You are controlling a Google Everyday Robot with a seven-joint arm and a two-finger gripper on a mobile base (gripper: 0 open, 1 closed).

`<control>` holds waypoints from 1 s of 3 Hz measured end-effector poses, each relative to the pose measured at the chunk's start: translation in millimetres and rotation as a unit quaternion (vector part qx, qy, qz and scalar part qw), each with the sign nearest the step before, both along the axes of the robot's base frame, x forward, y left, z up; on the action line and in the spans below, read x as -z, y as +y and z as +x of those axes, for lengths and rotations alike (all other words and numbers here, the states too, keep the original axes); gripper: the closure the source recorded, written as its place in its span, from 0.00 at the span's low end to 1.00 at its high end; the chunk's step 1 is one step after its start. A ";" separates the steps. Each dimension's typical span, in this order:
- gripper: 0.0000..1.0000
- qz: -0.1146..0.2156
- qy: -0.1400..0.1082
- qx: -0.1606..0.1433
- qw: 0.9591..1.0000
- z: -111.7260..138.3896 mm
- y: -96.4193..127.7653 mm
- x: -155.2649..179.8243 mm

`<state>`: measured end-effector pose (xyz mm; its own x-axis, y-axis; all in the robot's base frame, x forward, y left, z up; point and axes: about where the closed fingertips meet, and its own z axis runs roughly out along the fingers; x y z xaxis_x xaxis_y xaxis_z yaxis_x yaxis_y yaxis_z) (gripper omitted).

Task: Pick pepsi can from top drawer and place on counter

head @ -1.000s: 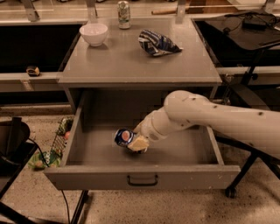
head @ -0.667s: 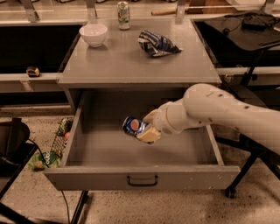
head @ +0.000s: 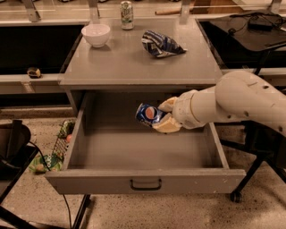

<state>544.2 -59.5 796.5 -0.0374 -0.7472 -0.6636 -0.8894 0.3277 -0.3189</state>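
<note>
Gripper (head: 161,115) clamped on the pepsi can (head: 147,114), can tilted, held above the top drawer (head: 143,179) floor, apart from its side walls, counter (head: 134,67) edge just above the drawer.

A white bowl (head: 96,34) sits at the counter's (head: 134,67) back-left corner, a green can (head: 127,9) at its back edge, a crumpled bag (head: 161,44) nearby.

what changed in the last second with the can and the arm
The hand, already shut on the pepsi can a second ago, has lifted it up off the floor of the top drawer. The can now hangs tilted above it, not yet on the counter. The drawer stays open; the white bowl, green can and snack bag have not moved.
</note>
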 end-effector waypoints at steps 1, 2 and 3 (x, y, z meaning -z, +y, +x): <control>1.00 -0.001 -0.002 -0.002 1.000 -0.1 -0.4 -1.0; 1.00 0.010 -0.028 0.008 1.000 11.0 -14.2 -22.4; 1.00 0.016 -0.077 0.023 0.997 29.3 -45.0 -68.6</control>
<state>573.4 -104.4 865.1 0.0328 -0.7258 -0.6871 -0.8146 0.3790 -0.4392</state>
